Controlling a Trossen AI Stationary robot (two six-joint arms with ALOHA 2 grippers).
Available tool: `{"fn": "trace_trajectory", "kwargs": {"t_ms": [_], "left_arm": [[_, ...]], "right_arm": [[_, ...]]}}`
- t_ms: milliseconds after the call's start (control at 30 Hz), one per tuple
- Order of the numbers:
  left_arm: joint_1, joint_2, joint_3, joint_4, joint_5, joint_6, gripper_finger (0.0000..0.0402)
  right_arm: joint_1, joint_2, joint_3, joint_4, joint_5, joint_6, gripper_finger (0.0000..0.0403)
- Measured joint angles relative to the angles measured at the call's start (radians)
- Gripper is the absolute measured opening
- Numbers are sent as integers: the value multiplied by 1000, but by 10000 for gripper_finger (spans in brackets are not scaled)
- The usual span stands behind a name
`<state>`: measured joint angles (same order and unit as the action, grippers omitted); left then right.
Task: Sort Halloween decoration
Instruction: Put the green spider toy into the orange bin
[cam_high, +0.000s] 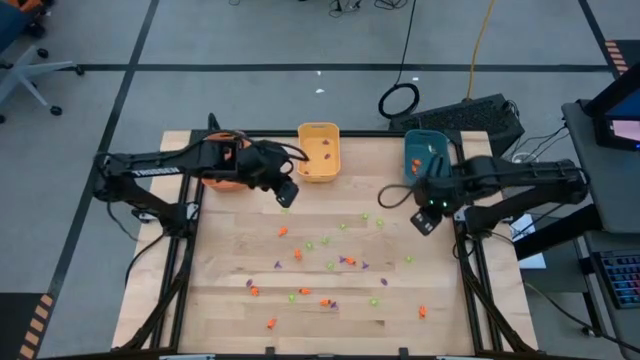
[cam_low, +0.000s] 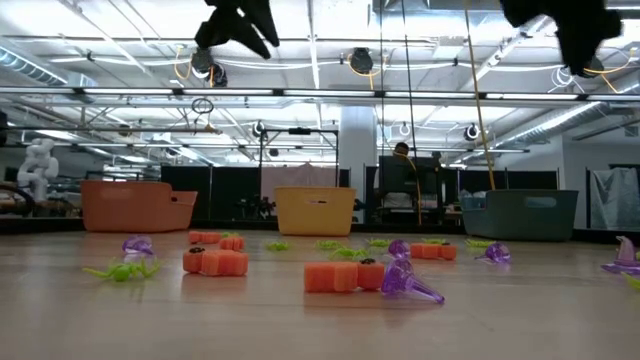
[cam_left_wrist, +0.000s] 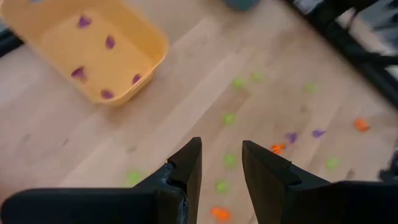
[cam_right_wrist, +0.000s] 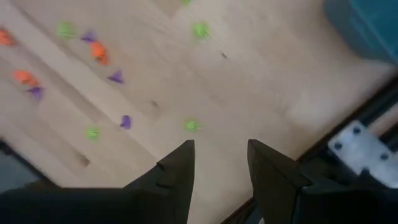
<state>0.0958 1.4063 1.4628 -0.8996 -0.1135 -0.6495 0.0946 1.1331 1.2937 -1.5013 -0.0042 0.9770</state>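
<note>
Wooden table (cam_high: 230, 300), tiny plastic trinkets (cam_high: 330, 265) scattered

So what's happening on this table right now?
Two dark arms are sorting tiny orange, green and purple plastic trinkets scattered on the wooden table. Both tools hang open and empty above it: the left tool near the oblong yellow plastic bin, which holds a few purple pieces, the right tool near the teal bin. Most trinkets are still unsorted.
</note>
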Motion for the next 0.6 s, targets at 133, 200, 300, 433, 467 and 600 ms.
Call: {"fn": "trace_trajectory", "kwargs": {"t_ms": [133,200,300,433,467,600], "left_arm": [[0,9,0,27,13,-1,113],[0,12,0,29,35,-23,113],[-1,16,1,28,57,-78,113],[-17,16,0,28,61,-148,113],[-23,16,0,29,62,-159,113],[-62,16,0,30,64,-215,113]], "right_arm": [[58,-50,-123,51,-7,89,150],[80,-62,-178,87,-42,120,162],[113,-56,-245,180,-53,166,187],[168,-23,-337,330,-49,190,216],[182,-13,-361,361,-50,195,221],[239,35,-439,430,-49,235,230]]}}
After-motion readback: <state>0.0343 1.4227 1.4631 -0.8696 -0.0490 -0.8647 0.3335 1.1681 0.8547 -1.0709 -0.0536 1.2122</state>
